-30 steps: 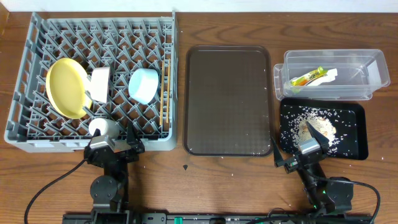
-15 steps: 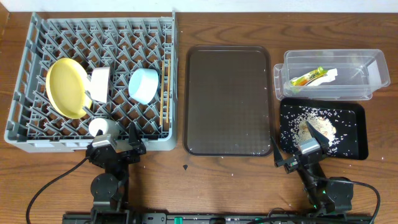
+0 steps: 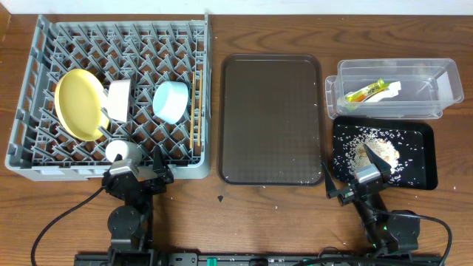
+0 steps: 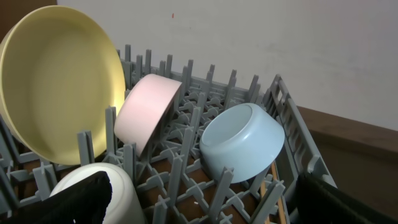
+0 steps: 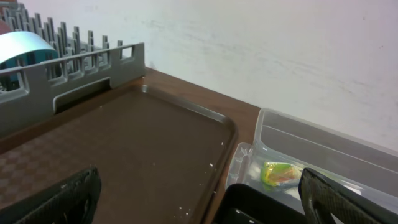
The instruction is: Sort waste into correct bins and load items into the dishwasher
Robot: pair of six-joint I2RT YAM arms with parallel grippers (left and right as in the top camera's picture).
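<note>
The grey dish rack (image 3: 118, 29) holds the yellow plate (image 3: 77, 103), the white bowl (image 3: 118, 98), the light-blue bowl (image 3: 171, 101) and the chopsticks (image 3: 195, 111). The left wrist view shows the plate (image 4: 59, 81), bowl (image 4: 146, 112) and blue bowl (image 4: 242, 143) standing among the pegs. The clear tub (image 3: 392, 65) holds the yellow-green wrapper (image 3: 363, 94) and white paper (image 3: 386, 89). The black tray (image 3: 421, 140) holds the rice scraps (image 3: 377, 150). My left gripper (image 3: 137, 168) (image 4: 205, 208) is open and empty at the rack's front edge. My right gripper (image 3: 351, 176) (image 5: 199, 202) is open and empty, in front of the black tray.
The brown serving tray (image 3: 271, 118) lies between rack and bins with a few white crumbs on it; it also shows in the right wrist view (image 5: 124, 143). A white cup (image 3: 122, 151) sits in the rack's front row beside my left finger. Bare wooden table runs along the front.
</note>
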